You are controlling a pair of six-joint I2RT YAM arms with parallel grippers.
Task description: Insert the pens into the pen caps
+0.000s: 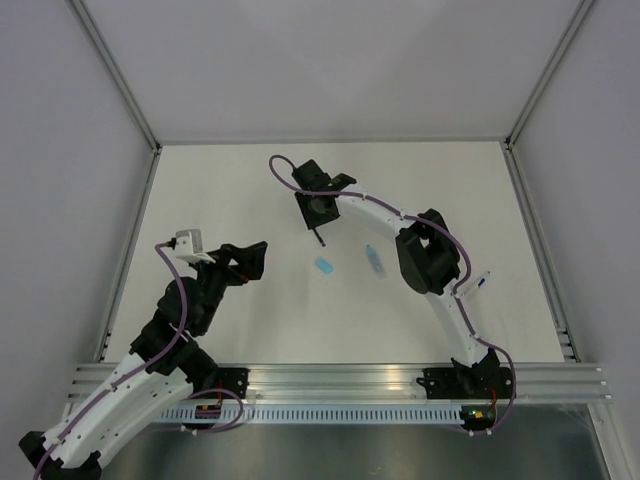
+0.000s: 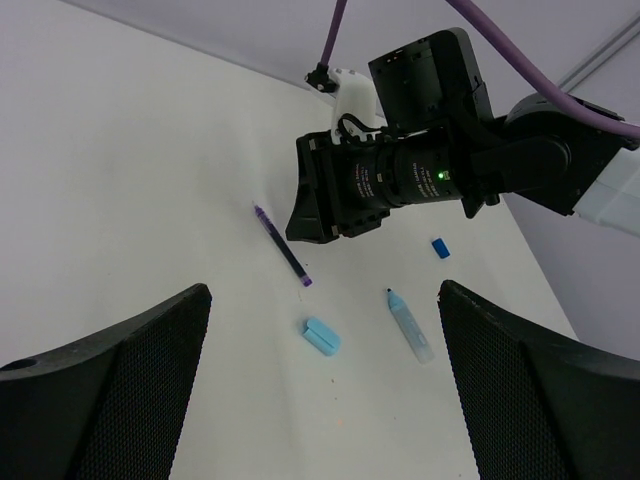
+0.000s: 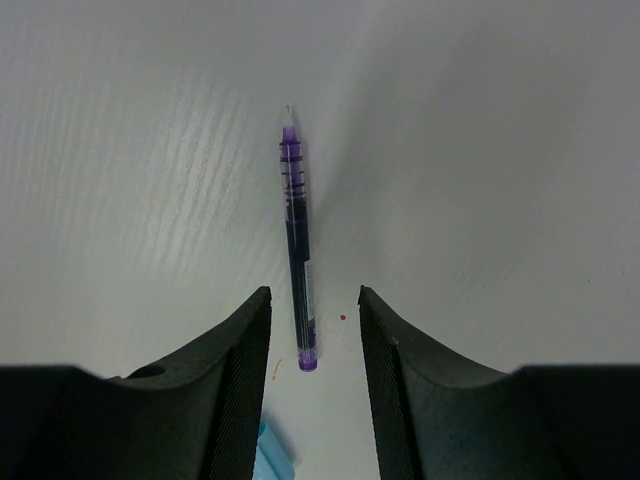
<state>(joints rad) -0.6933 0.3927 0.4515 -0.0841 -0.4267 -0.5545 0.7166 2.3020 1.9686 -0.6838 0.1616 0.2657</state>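
A slim dark pen (image 3: 297, 250) with a purple end lies on the white table, its near end between the fingers of my open right gripper (image 3: 313, 330), which touches nothing. It also shows in the top view (image 1: 320, 238) and the left wrist view (image 2: 281, 246). A pale sky-blue cap (image 2: 321, 336) lies just below it, also in the top view (image 1: 323, 266). A longer pale blue tube with a dark tip (image 2: 408, 324) lies to its right. A small dark blue cap (image 2: 440, 247) lies beyond. My left gripper (image 2: 322, 300) is open and empty, left of the pale cap.
A white stick with a dark blue end (image 1: 480, 283) lies by the right arm's forearm. The right arm (image 1: 430, 255) arches over the table's right half. Aluminium rails (image 1: 130, 230) edge the white table on both sides and at the front.
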